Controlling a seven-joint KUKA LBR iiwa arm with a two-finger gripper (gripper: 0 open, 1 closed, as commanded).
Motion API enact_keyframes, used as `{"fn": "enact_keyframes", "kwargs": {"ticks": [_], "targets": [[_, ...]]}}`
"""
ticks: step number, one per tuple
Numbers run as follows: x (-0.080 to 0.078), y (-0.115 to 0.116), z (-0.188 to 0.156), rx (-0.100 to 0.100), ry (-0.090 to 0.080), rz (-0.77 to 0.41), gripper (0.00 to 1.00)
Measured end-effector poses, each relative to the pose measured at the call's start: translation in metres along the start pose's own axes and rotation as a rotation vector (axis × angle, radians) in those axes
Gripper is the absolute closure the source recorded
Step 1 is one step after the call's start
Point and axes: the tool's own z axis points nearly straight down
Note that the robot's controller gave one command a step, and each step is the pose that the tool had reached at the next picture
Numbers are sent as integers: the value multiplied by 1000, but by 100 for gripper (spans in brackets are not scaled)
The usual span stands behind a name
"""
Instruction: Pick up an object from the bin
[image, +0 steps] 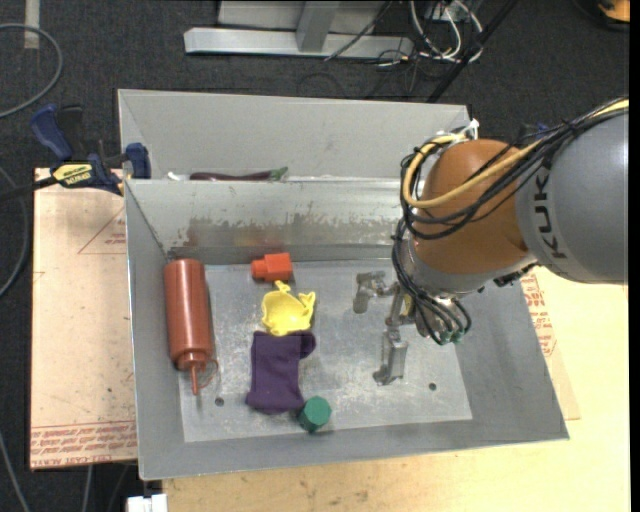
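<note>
Yellow lump (287, 310) near pincer (381, 326), apart

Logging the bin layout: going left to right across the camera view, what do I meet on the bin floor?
Red-brown bottle → orange block → small green ball → claw.

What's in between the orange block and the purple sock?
In the camera view, a crumpled yellow thing lies between the orange block and the purple sock, and it touches the sock's top end.
</note>
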Motion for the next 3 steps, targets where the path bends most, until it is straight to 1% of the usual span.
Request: {"fn": "enact_keyframes", "kwargs": {"ticks": [1, 2, 3], "targets": [[13, 15, -16, -1, 4, -61, 0], [10, 9, -33, -1, -1, -277, 0], [-12, 50, -32, 1, -1, -118, 0]]}}
